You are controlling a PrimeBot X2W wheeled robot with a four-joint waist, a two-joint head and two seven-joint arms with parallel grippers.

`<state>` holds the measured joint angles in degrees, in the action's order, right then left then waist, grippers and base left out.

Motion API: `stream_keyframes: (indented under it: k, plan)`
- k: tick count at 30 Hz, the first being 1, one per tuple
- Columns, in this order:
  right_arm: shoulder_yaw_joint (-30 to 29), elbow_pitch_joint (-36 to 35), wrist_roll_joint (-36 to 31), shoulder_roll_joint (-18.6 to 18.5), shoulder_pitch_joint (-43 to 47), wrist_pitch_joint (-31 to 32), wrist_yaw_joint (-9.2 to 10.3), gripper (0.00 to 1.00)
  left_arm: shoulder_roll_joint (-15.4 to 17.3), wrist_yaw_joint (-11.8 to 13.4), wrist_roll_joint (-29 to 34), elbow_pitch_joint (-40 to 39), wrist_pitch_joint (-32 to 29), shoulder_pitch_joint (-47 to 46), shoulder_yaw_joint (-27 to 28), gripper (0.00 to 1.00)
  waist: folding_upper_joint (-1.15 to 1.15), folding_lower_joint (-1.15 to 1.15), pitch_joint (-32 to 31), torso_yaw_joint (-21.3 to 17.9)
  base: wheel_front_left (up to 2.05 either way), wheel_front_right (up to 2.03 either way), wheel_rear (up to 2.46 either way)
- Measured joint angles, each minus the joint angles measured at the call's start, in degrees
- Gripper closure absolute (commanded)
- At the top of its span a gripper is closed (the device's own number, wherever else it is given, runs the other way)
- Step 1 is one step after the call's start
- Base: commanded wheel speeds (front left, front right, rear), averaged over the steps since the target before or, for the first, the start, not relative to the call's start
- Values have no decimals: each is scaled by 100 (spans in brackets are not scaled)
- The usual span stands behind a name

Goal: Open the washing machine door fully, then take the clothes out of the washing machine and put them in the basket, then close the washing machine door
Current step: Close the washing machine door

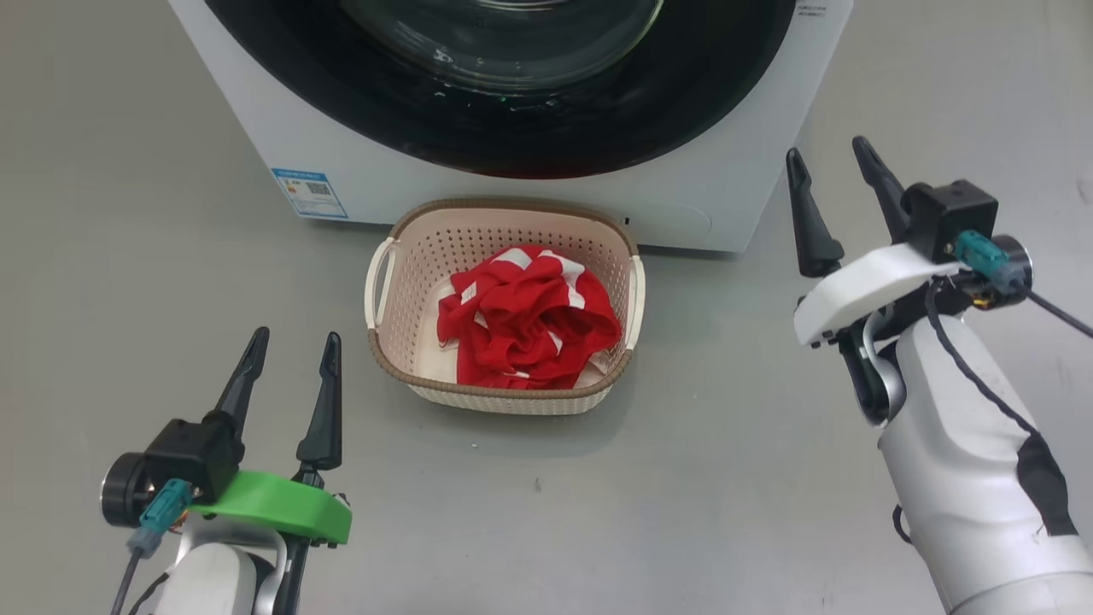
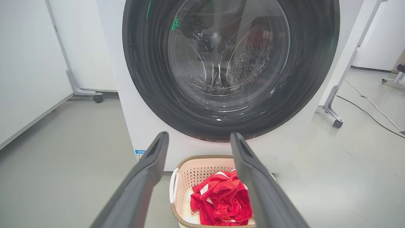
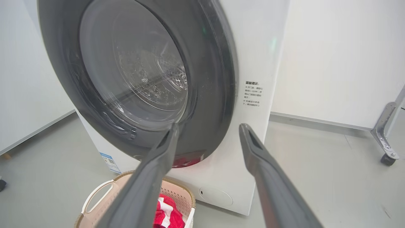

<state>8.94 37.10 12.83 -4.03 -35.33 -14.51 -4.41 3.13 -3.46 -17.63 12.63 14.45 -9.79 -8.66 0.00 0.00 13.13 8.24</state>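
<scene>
The white washing machine [image 1: 734,196] [image 2: 133,126] [image 3: 253,63] stands ahead with its glossy black washing machine door [image 1: 512,128] [image 2: 227,66] [image 3: 139,79] lying flat against the front, shut. On the floor in front of it sits the cream basket [image 1: 401,282] [image 2: 190,171] [image 3: 98,196], holding the red clothes [image 1: 521,320] [image 2: 221,202] [image 3: 166,215] with white patches. My left gripper [image 1: 292,346] [image 2: 199,139] hovers open to the left of the basket, nothing between its fingers. My right gripper [image 1: 830,158] [image 3: 208,129] is open and empty, up near the machine's right front corner.
A blue sticker [image 1: 309,193] marks the machine's lower left front. Grey floor [image 1: 683,478] surrounds the basket. White partition panels on castor frames [image 2: 96,98] [image 3: 387,158] stand to either side, and a cable [image 2: 370,107] runs along the floor on the right.
</scene>
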Motion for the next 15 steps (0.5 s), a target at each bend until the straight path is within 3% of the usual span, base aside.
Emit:
stream_keyframes:
  k: [15]
  plan:
    - [90, -633, 19, 58, 1699, 0, 62, 0, 31, 67, 1, 131, -12, 504, -48, 0, 0, 0, -703, -473, 0, 0, 0]
